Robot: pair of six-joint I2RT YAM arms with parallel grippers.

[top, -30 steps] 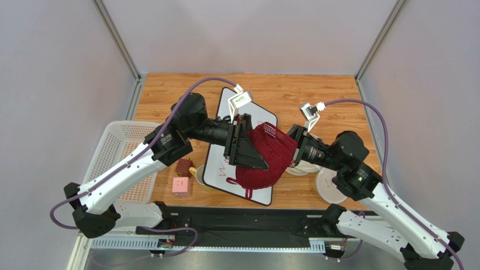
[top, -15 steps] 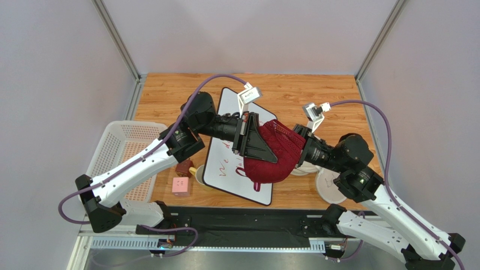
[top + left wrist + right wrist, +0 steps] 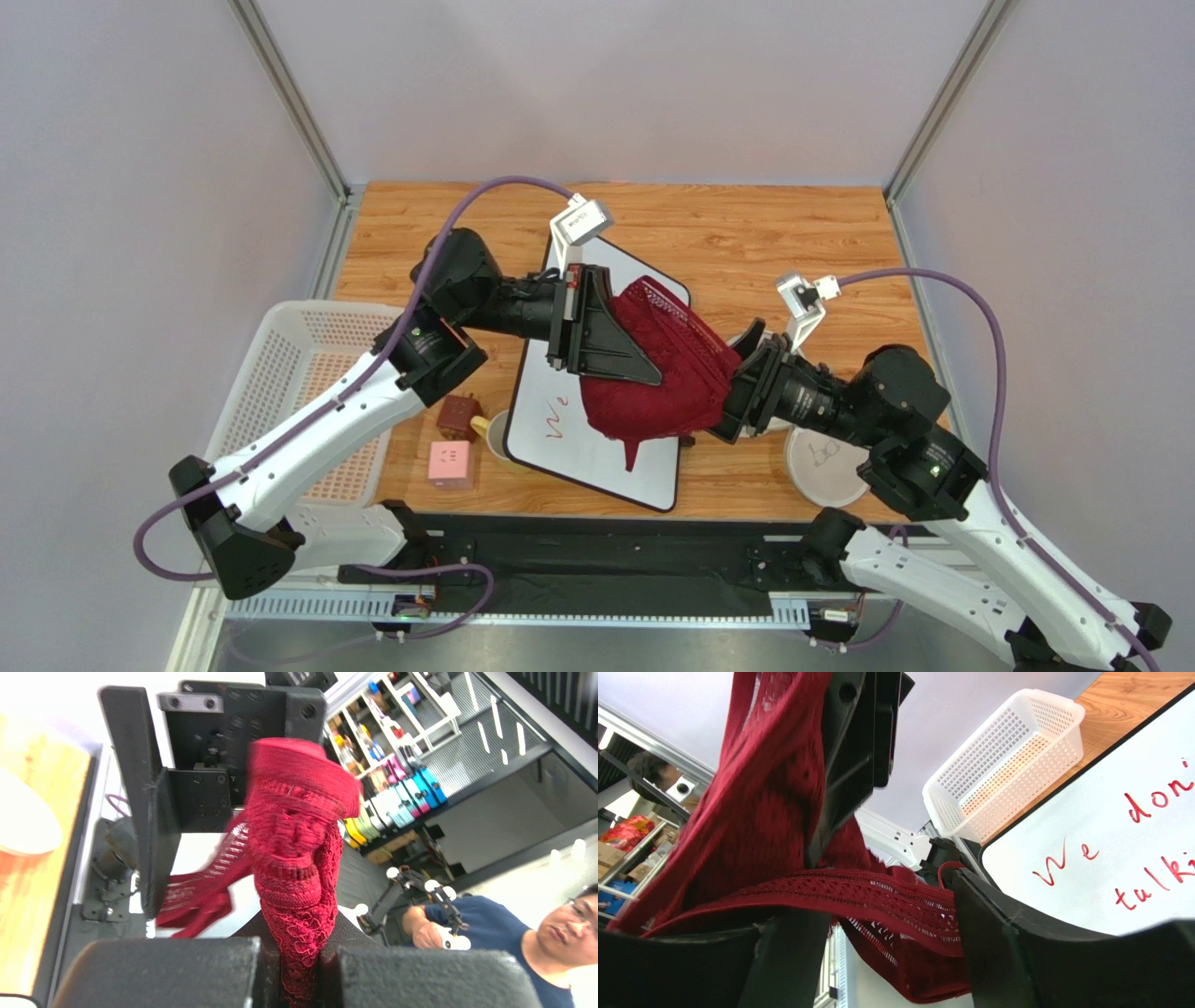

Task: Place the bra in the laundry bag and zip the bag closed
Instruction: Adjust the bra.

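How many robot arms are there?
2. The left arm reaches in from the bottom left, the right arm from the bottom right. None seem hidden.

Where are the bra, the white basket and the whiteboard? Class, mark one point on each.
bra [image 3: 683,378]: top view, red fabric between the two arms.
white basket [image 3: 316,308]: top view, far rim.
whiteboard [image 3: 558,452]: top view, bare white surface near its front edge.
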